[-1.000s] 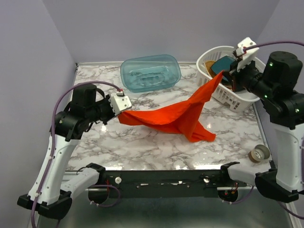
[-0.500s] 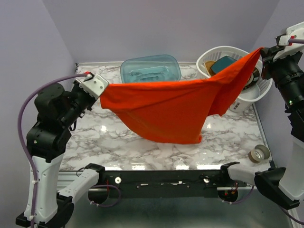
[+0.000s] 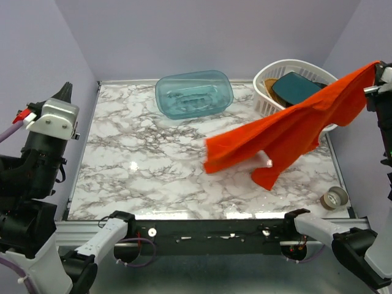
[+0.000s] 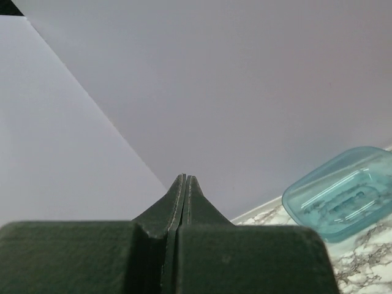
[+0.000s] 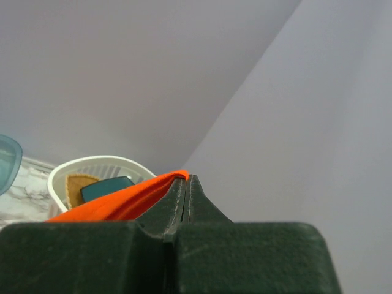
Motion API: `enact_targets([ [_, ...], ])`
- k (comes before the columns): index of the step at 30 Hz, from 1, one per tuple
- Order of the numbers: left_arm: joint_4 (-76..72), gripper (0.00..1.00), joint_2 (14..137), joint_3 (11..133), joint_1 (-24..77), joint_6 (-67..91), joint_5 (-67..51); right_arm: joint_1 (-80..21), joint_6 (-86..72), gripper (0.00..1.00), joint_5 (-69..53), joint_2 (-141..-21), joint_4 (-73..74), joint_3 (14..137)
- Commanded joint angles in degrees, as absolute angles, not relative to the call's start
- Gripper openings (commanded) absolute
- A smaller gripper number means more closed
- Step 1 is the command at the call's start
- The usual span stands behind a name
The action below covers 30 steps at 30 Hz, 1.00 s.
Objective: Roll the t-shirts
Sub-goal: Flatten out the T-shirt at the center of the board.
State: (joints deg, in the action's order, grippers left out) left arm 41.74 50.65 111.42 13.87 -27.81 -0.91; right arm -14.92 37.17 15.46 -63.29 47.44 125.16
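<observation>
Rolling has not begun: the shirt [image 3: 294,131] hangs bunched over the right of the surface [image 3: 153,165], a corner pinched in the right jaws, while the left jaws are closed and empty.

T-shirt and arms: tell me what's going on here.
The right gripper is shut on one corner of the red-orange t-shirt, held high at the right side. The shirt hangs slanting past the white basket, its loose end low over the marble table. The left gripper is shut on nothing, raised at the far left. No rolling yet.
</observation>
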Motion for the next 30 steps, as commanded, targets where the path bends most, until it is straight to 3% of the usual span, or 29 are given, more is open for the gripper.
enact_targets([
  [1,48.24,0.0,48.61,112.68,10.64,-24.61,-7.1,-14.68,33.86,0.0,7.85,-60.47,51.02,129.02],
  [3,54.01,0.0,46.94,108.48,10.55,-25.57,-16.54,-14.68,32.79,0.01,5.29,-58.12,54.48,127.54],
  [6,56.86,0.02,43.08,98.4,9.58,-24.09,-26.16,-14.68,31.64,0.0,0.36,-50.93,55.38,115.7],
  [9,56.43,0.27,41.57,90.3,8.96,-20.22,-27.42,-14.76,31.55,0.01,-5.17,-47.29,55.72,106.27],
  [10,56.43,0.41,41.49,88.78,8.88,-19.26,-27.68,-14.68,31.38,0.0,-7.53,-46.85,56.59,105.22],
  [13,53.97,0.6,40.17,83.86,8.44,-17.32,-25.33,-14.68,30.16,0.01,-12.8,-49.11,57.91,104.76],
  [17,51.16,0.7,38.67,79.29,7.91,-13.64,-20.33,-14.68,27.26,0.01,-21.15,-56.91,59.15,109.15],
  [20,49.57,0.78,38.23,76.03,6.95,-11.52,-12.96,-15.38,23.48,0.01,-28.01,-66.13,60.99,119.23],
  [25,48.52,0.84,36.39,69.35,6.33,-9.67,-7.48,-27.67,21.62,0.01,-28.57,-78.56,61.35,140.04],
  [30,47.99,0.84,36.04,70.13,5.89,-9.05,-1.94,-44.95,25.83,0.01,-21.46,-83.75,57.75,147.65],
])
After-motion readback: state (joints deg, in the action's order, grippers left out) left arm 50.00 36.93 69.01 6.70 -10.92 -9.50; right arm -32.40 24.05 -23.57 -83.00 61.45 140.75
